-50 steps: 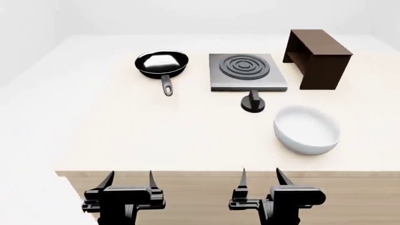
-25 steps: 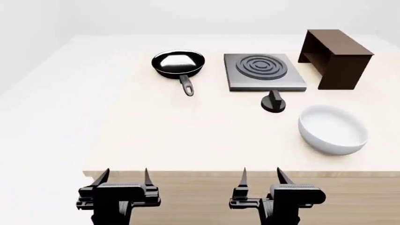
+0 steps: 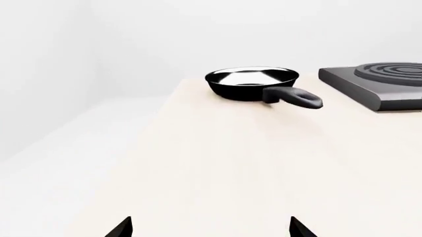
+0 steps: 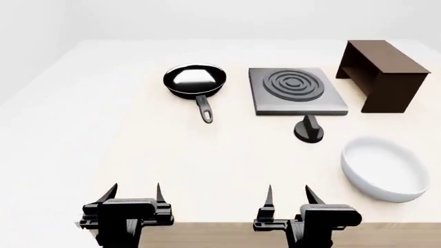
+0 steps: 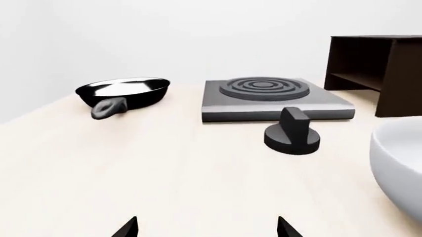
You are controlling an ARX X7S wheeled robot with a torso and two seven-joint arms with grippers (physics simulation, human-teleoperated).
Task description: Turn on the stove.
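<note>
from the head view, both grippers sit at the near edge of the pale wooden table (image 4: 124,150), the left gripper (image 4: 131,194) and the right gripper (image 4: 287,195) each with its two prongs spread apart and holding nothing; the arms behind them are cut off by the bottom of the picture. the stove (image 4: 296,90), a flat grey square with dark rings on top, lies toward the far side, right of centre, and its black knob (image 4: 309,130) stands just in front of it, apart from the plate. a black frying pan (image 4: 195,81) sits to the stove's left with its handle pointing toward the robot, a dark brown wooden box (image 4: 383,75) stands to the right, and a white bowl (image 4: 384,168) lies nearer, at the right, close to the edge of the view. the walls are plain white. the left wrist view shows only the two prong tips low down, the pan (image 3: 254,82) ahead, and a corner of the stove (image 3: 379,86) cut off at the side. in the right wrist view the knob (image 5: 293,132) stands before the stove (image 5: 270,98), the box (image 5: 379,69) and the bowl (image 5: 400,158) are both cropped, and the pan (image 5: 124,93) is off to the other side.
</note>
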